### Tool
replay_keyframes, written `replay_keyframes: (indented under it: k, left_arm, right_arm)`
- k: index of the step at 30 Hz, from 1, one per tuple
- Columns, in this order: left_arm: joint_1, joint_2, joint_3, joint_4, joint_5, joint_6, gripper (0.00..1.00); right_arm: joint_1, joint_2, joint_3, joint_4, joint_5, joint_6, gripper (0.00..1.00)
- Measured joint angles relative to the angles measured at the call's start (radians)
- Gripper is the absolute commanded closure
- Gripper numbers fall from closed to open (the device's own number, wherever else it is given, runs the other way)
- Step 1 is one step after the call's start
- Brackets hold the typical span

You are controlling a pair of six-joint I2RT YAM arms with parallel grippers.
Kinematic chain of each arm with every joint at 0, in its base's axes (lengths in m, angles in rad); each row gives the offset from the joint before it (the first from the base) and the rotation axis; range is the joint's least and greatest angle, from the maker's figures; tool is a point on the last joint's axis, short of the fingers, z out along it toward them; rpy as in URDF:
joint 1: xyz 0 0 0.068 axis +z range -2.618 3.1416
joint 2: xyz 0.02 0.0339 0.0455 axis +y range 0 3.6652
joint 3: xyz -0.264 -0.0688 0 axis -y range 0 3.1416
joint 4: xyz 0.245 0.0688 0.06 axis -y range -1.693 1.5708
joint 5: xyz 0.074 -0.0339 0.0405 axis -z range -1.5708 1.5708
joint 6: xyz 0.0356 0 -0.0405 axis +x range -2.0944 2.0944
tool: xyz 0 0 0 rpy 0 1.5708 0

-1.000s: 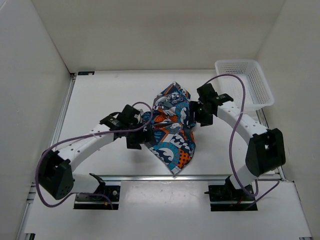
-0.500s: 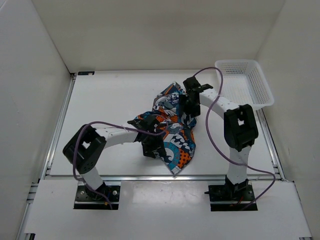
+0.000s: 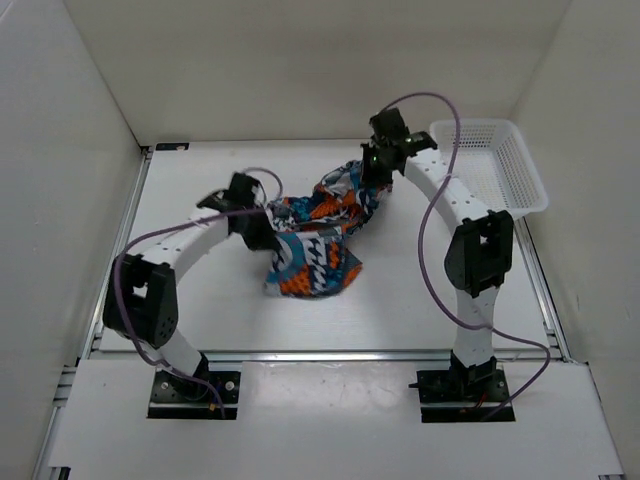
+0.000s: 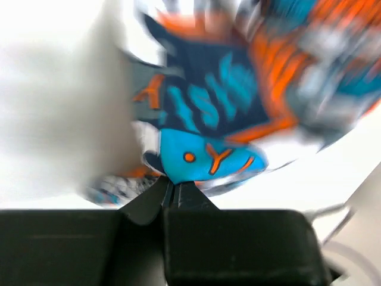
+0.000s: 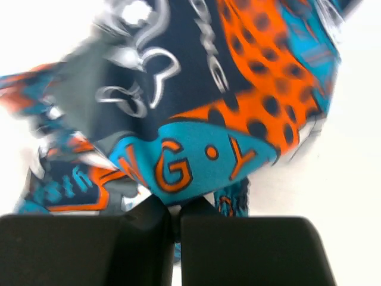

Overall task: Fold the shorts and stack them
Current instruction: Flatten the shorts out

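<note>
A white mesh basket (image 3: 495, 165) sat at the table's far right corner, just right of the right arm, whose upper link crossed the basket's left edge in the top view. Purple cables looped off both arms; the right one (image 3: 425, 96) arched high above its wrist and the left one (image 3: 140, 250) trailed along its arm. Nothing lay between the two grippers except the cloth.

The shorts (image 3: 315, 235) hung bunched and creased between the grippers over the middle of the table, with a wide fold drooping to the near side. The left gripper (image 3: 262, 228) had pinched its jaws tight on the shorts' left edge. The right gripper (image 3: 372, 178) was clamped on the far right edge, nearer the back wall. Both wrist views showed the fingertips pressed together on a teal and orange hem, though the left view was blurred.

The table (image 3: 200, 180) was plain white, with a metal rail (image 3: 330, 352) along its near edge and a small black bracket (image 3: 172, 147) at the far left corner. White walls (image 3: 300, 60) closed in the back and both sides.
</note>
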Motion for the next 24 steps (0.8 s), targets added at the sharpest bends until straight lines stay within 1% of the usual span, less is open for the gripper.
replay_keyframes:
  k: [3,5,8,10,12,13,15,16,17,18,19,20,21,23,24]
  left_arm:
    - [0.139,-0.013,0.257,-0.113,-0.063,0.096,0.90]
    - [0.223,-0.014,0.430,-0.174,-0.093,0.152,0.90]
    - [0.342,-0.032,0.636,-0.239,-0.119,0.212,0.90]
    - [0.412,-0.064,0.708,-0.264,-0.129,0.239,0.90]
    - [0.462,-0.124,0.726,-0.293,-0.130,0.256,0.90]
    - [0.473,-0.157,0.724,-0.308,-0.129,0.262,0.90]
    - [0.480,-0.241,0.669,-0.309,-0.126,0.268,0.90]
    - [0.479,-0.297,0.613,-0.310,-0.125,0.270,0.77]
    - [0.478,-0.344,0.557,-0.304,-0.122,0.272,0.60]
    - [0.479,-0.399,0.479,-0.294,-0.122,0.275,0.41]
    - [0.481,-0.441,0.413,-0.299,-0.122,0.281,0.24]
    - [0.483,-0.481,0.334,-0.295,-0.119,0.277,0.08]
    - [0.484,-0.515,0.254,-0.293,-0.114,0.274,0.04]
    - [0.486,-0.543,0.126,-0.304,-0.097,0.260,0.03]
    - [0.486,-0.540,0.071,-0.305,-0.089,0.257,0.03]
  right_arm:
    - [-0.023,-0.012,0.202,-0.026,-0.043,-0.011,1.00]
    - [-0.047,-0.051,0.294,-0.029,-0.079,-0.015,1.00]
    - [-0.098,-0.174,0.333,-0.026,-0.116,-0.015,1.00]
    - [-0.138,-0.290,0.314,-0.021,-0.133,-0.016,1.00]
    - [-0.172,-0.416,0.250,0.003,-0.148,-0.018,1.00]
    - [-0.185,-0.496,0.183,0.026,-0.158,-0.022,1.00]
    - [-0.189,-0.660,0.023,0.059,-0.168,-0.034,1.00]
    - [-0.186,-0.749,-0.098,0.098,-0.174,-0.042,0.95]
    - [-0.184,-0.831,-0.216,0.119,-0.176,-0.046,0.81]
    - [-0.184,-0.904,-0.327,0.127,-0.171,-0.048,0.42]
    - [-0.187,-0.972,-0.436,0.121,-0.160,-0.045,0.30]
    - [-0.195,-1.030,-0.546,0.136,-0.146,-0.049,0.24]
    - [-0.205,-1.070,-0.641,0.118,-0.131,-0.042,0.20]
    - [-0.230,-1.093,-0.783,0.062,-0.095,-0.024,0.19]
    - [-0.239,-1.083,-0.823,0.040,-0.082,-0.013,0.17]
